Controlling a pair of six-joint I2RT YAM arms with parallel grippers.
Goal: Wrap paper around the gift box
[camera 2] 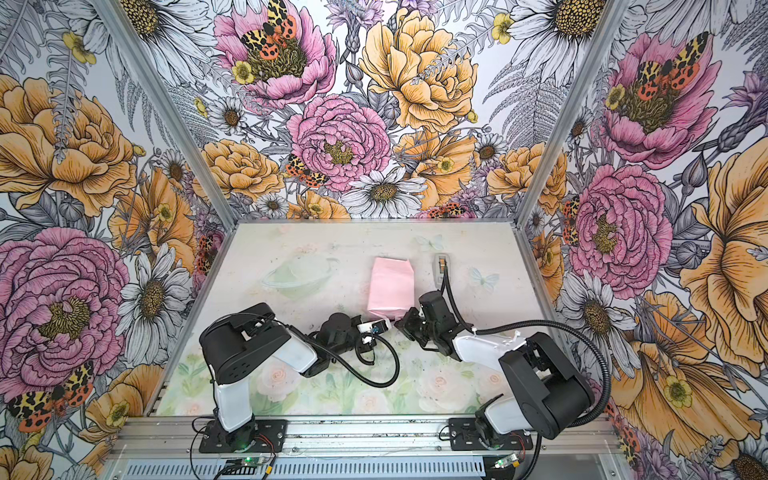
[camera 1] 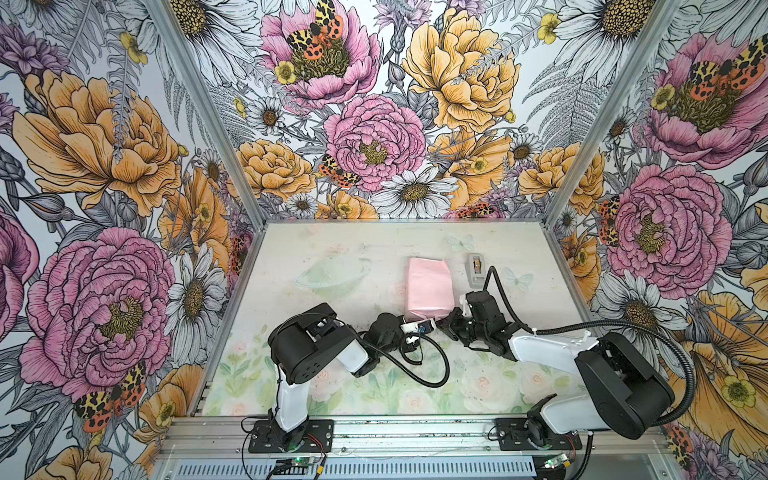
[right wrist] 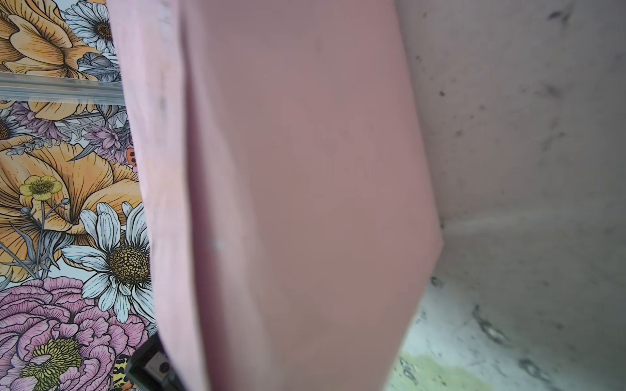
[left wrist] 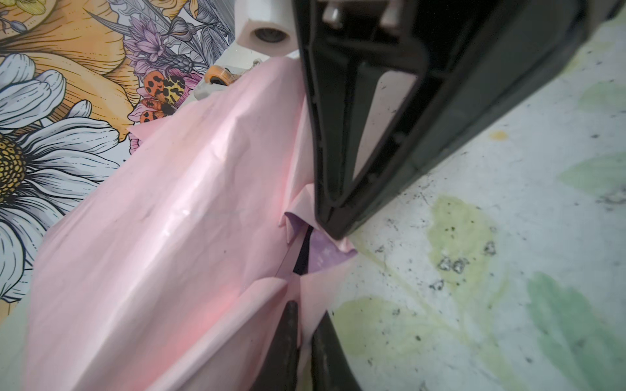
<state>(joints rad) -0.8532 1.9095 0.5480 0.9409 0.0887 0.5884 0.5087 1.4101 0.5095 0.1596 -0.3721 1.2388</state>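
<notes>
My left gripper [left wrist: 305, 318] is pinched onto the near end flap of the paper [camera 1: 428, 286]. My right gripper [camera 1: 446, 323], closed, sits almost tip to tip with it, so nothing can pass between us at that end. The tape dispenser [camera 1: 476, 270] stands just beside the paper's right flank. That leaves only a narrow lane, and my right arm's cable [camera 1: 494, 274] arches beside it. Left of the paper the counter [camera 1: 332, 257] lies open up to the flowered walls [camera 1: 124, 208]. The far strip behind the paper is open too.
</notes>
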